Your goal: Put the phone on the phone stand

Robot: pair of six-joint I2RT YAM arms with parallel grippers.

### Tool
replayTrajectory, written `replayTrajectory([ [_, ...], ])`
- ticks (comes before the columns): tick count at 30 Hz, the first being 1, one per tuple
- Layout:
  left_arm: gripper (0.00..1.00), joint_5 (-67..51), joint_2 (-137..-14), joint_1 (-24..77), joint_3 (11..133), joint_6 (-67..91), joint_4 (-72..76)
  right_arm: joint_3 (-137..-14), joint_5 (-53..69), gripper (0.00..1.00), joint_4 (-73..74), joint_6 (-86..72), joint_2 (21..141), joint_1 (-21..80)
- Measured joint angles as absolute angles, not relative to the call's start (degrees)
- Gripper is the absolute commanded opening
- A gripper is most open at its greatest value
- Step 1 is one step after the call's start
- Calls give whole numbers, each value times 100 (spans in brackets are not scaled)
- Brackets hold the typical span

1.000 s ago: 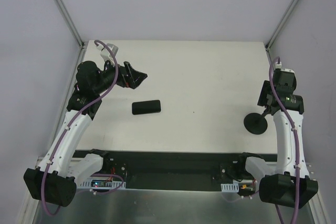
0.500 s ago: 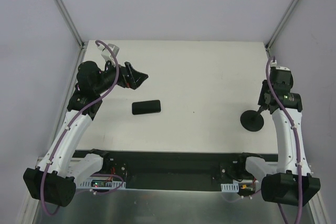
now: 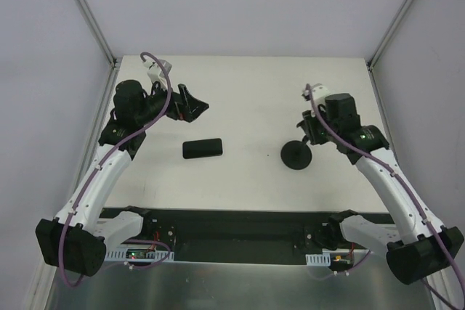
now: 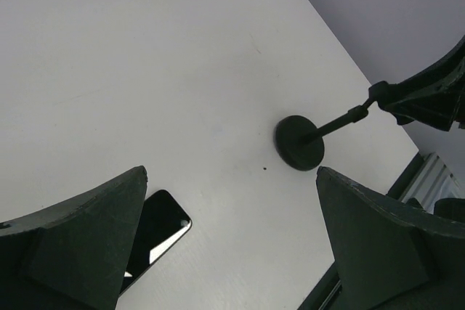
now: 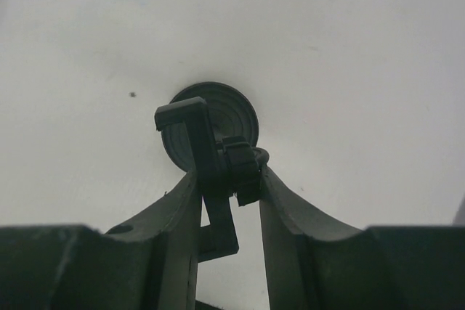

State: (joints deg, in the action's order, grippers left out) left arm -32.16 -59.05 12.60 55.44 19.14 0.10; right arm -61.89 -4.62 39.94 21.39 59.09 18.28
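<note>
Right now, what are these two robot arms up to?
The right gripper is shut on the top of the phone stand, holding it tilted, with its round base at the middle right of the white table. The phone lies flat on the table, untouched, left of the stand. The left gripper hangs open just beyond the phone, holding nothing.

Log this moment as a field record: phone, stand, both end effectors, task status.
phone: lying flat on the table, left of centre, nothing touching it
phone stand: right of centre, apart from the phone, held near its top
left end effector: open, empty, up beyond the phone
right end effector: shut on the phone stand
task status: phone not yet on the phone stand
</note>
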Motion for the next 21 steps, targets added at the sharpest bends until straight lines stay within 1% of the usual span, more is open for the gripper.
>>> replayTrajectory([
  [4,99,-3450,-6237,1284,5658,1931,-3,-6178,54,1,3531,2825,6294,2875],
  [7,99,-3645,-6473,1282,5765,2012,-25,-6377,508,1,3481,3223,6591,3192],
  [12,99,-3909,-6855,1282,5905,2141,-38,-6696,1041,1,3448,3870,7065,3393],
  [18,98,-4185,-7437,1282,6125,2239,-351,-6731,1175,13,3208,4338,7242,3559],
  [19,96,-4209,-7564,1282,6189,2250,-414,-6731,1166,19,3186,4372,7247,3579],
  [21,94,-4329,-7959,1282,6493,2265,-740,-6726,1122,25,3151,4427,7253,3618],
])
